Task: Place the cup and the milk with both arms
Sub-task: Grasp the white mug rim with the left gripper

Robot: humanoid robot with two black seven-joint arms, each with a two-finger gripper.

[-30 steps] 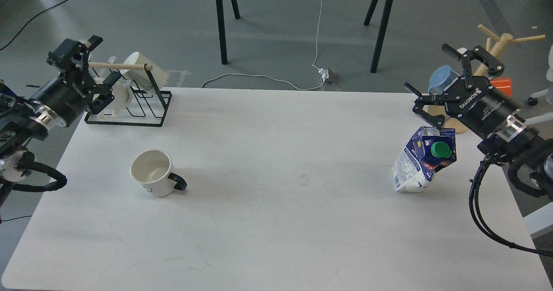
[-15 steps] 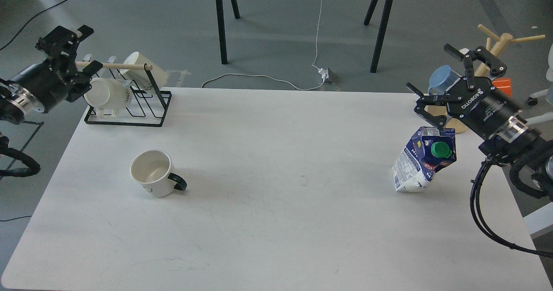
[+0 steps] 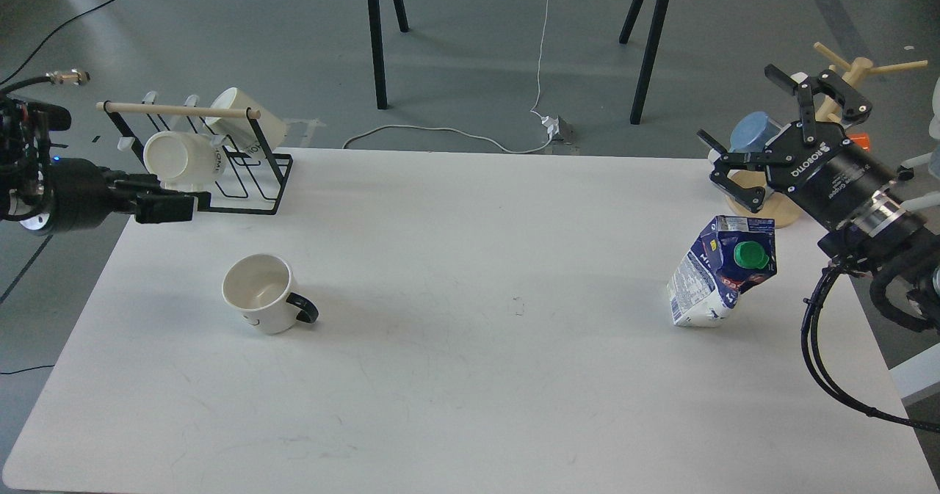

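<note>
A white cup (image 3: 258, 292) with a black handle stands upright on the left part of the white table (image 3: 470, 376). A crumpled blue and white milk carton (image 3: 716, 277) with a green cap (image 3: 750, 255) stands leaning on the right part. My left gripper (image 3: 172, 204) points right at the table's far left edge, behind and left of the cup and apart from it; its fingers merge into one dark shape. My right gripper (image 3: 738, 105) is open and empty, above and behind the carton, not touching it.
A black wire rack (image 3: 250, 182) with white mugs (image 3: 180, 158) stands at the table's back left corner, just behind my left gripper. A wooden mug tree (image 3: 844, 75) with a blue cup (image 3: 749, 131) stands at the back right, behind my right gripper. Black stand legs (image 3: 376, 39) rise from the floor beyond.
My left arm has swung down and come toward the table's front, so its gripper now lies low, pointing right by the rack. My right gripper has drifted slightly up and right, away from the carton.
</note>
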